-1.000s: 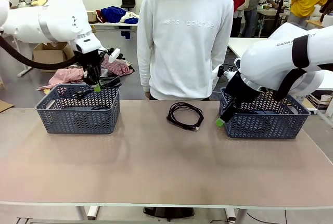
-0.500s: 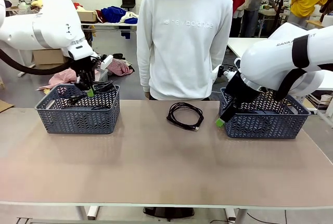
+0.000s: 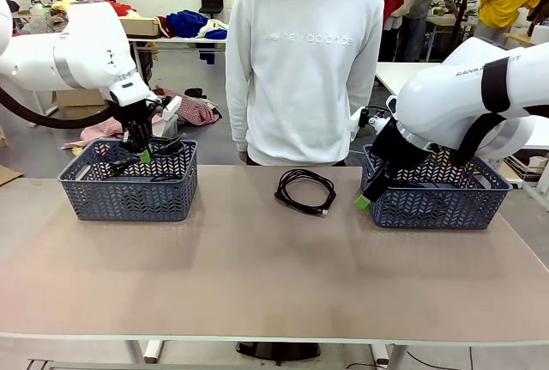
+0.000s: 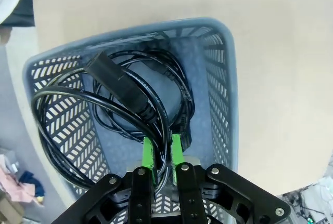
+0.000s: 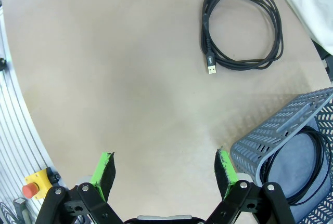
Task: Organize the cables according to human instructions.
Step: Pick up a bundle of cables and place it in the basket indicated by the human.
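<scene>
A coiled black cable (image 4: pixel 125 91) with a thick plug hangs from my left gripper over the left blue-grey basket (image 4: pixel 218 94). My left gripper (image 4: pixel 162 138) has it between its fingers, at the back of that basket (image 3: pixel 129 194). Its green pads stand narrowly apart, with a bundle of strands between them. In the front view the left gripper (image 3: pixel 144 154) and cable (image 3: pixel 171 142) sit at rim height. A second coil (image 3: pixel 302 172) lies on the table in front of the person, seen too as a cable (image 5: pixel 205 31) with a USB end. My right gripper (image 5: pixel 164 164) hovers open over bare table, beside the right basket (image 5: pixel 270 130).
The right basket (image 3: pixel 429 207) holds another black coil (image 5: pixel 266 174). A person in a white sweater (image 3: pixel 304 61) stands at the far edge, hands behind the back. The right gripper's green pad (image 3: pixel 364 203) hangs at that basket's left corner.
My left gripper has moved left and slightly down over the left basket with the cable, and its pads have parted a little. The right arm and the table coil have not moved.
</scene>
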